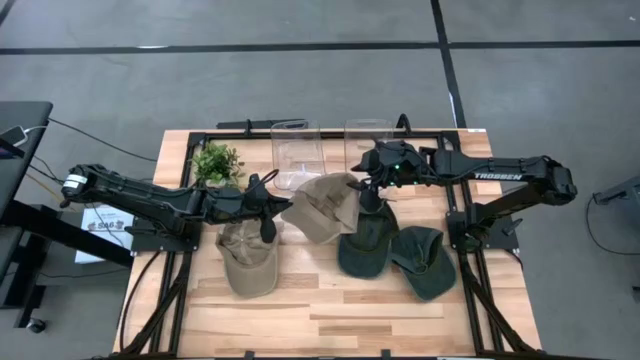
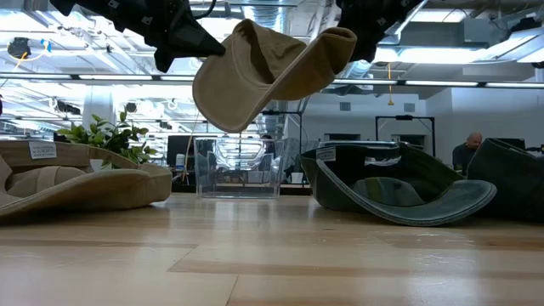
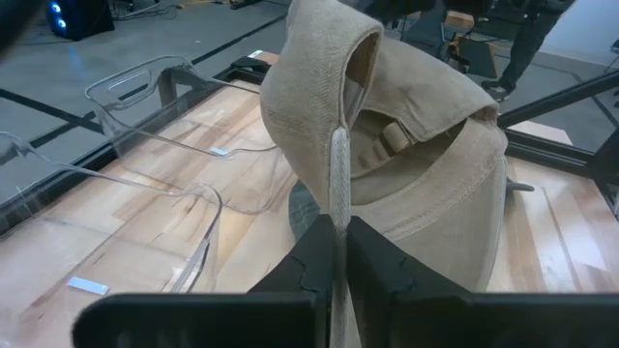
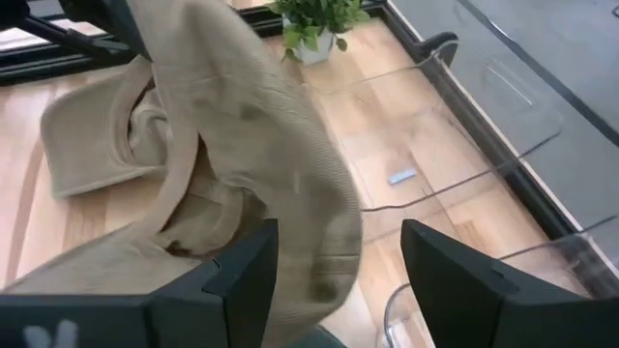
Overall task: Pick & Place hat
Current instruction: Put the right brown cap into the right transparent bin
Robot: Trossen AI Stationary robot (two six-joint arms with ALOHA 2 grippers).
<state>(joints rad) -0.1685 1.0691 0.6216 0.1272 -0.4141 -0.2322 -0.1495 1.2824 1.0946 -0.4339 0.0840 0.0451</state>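
High view: we see our left hand [image 1: 268, 210] clenched on the tan hat [image 1: 322, 205], holding it above the worktop [image 1: 330, 310] in front of two clear bins; our right hand [image 1: 368, 188], fingers spread, is beside its brim.

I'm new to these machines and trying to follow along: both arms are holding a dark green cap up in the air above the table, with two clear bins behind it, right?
Not quite. The raised cap is tan, not dark green; the low view shows it plainly. The dark green caps lie on the table. The rest holds: both arms are at the cap, and two clear bins stand behind.
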